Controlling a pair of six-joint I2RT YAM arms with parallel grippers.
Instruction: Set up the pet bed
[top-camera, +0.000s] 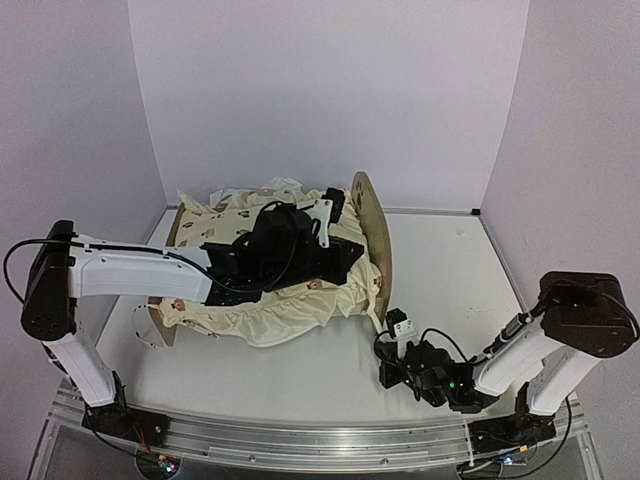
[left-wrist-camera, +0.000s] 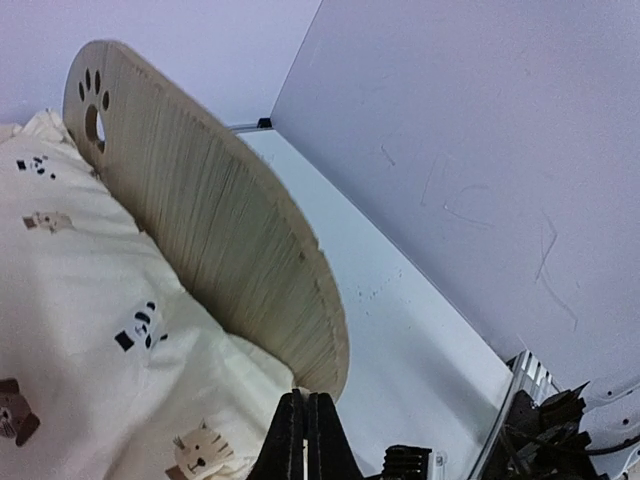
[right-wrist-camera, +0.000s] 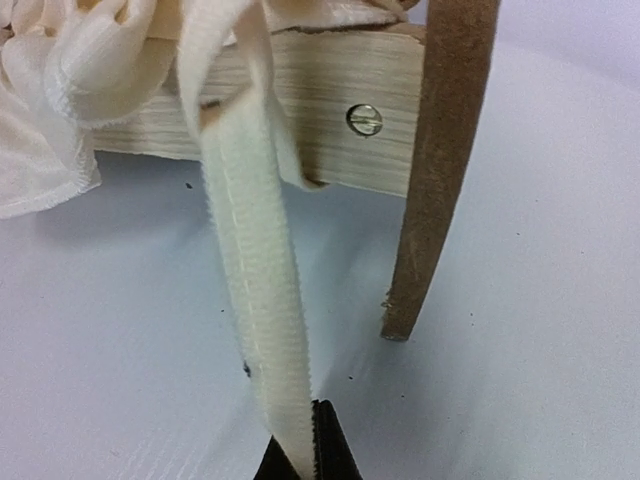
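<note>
Both closed: right gripper (right-wrist-camera: 304, 445) on cream strap (right-wrist-camera: 256, 270), left gripper (left-wrist-camera: 305, 425) beside pet bed (left-wrist-camera: 230, 235) edge.

This is a robotics lab test cell, not a lived-in room. The pet bed (top-camera: 372, 235) sits on a bare white bench (top-camera: 300, 370). Plain pale lilac panels (top-camera: 330, 90) box it in behind and on both sides, and the panel to its right shows faint scuff marks in the left wrist view. In front of the bed, an aluminium rail (top-camera: 320, 442) runs along the bench edge. Two white-and-black robot arms are bolted to it, the left arm (top-camera: 130, 270) and the right arm (top-camera: 520, 355). A loose black cable (top-camera: 12, 265) loops off the left arm, and a green indicator light (top-camera: 452, 383) glows on the right arm.
</note>
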